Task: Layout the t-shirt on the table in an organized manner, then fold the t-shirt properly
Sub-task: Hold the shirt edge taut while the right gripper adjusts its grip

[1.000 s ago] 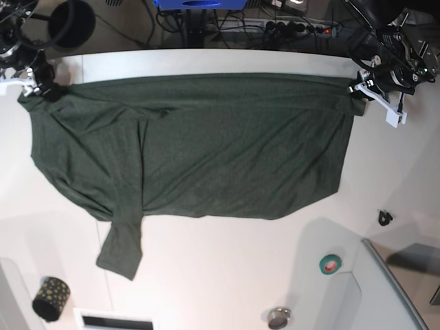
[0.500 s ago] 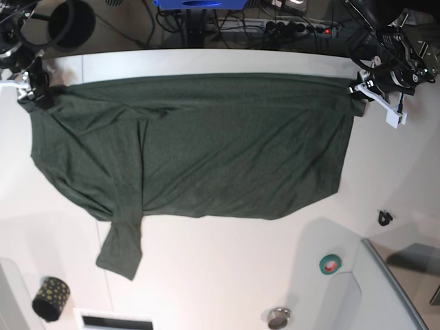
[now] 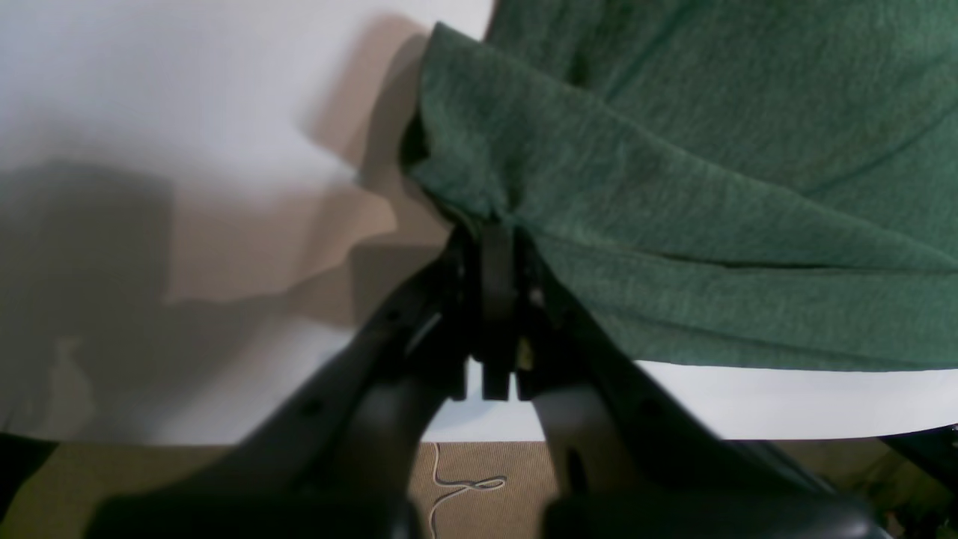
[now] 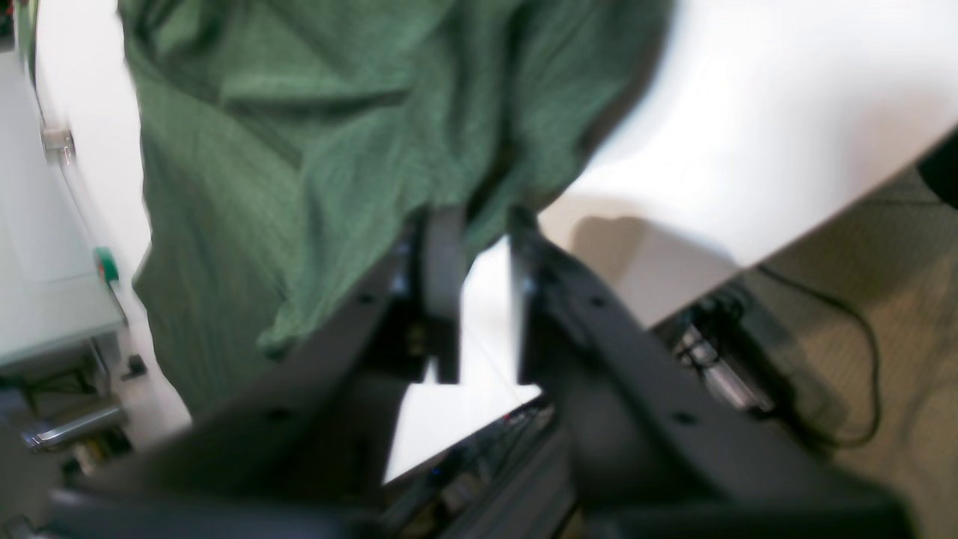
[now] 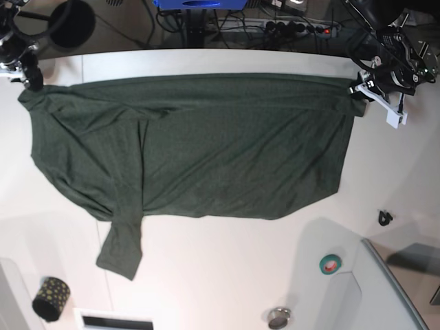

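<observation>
The dark green t-shirt (image 5: 206, 144) lies spread flat across the white table (image 5: 227, 275), one sleeve pointing toward the near edge. My left gripper (image 5: 359, 93) is shut on the shirt's far right corner; the left wrist view shows its jaws (image 3: 494, 224) pinching a fold of the t-shirt (image 3: 711, 150). My right gripper (image 5: 29, 74) hovers by the far left table edge, just off the shirt's corner. In the blurred right wrist view its fingers (image 4: 441, 247) stand nearly together with only a narrow slit and hold nothing. There the t-shirt (image 4: 299, 150) lies beyond the tips.
A green tape roll (image 5: 331, 263), a small black clip (image 5: 385, 218) and a round metal piece (image 5: 278, 317) lie near the front right. A grey raised tray (image 5: 405, 289) fills that corner. A black dotted cup (image 5: 51, 298) stands front left. Cables run behind the far edge.
My right gripper has drawn back from the shirt's far left corner toward the table's far edge, and its jaws have come together. That corner now rests on the table. The left gripper has not moved.
</observation>
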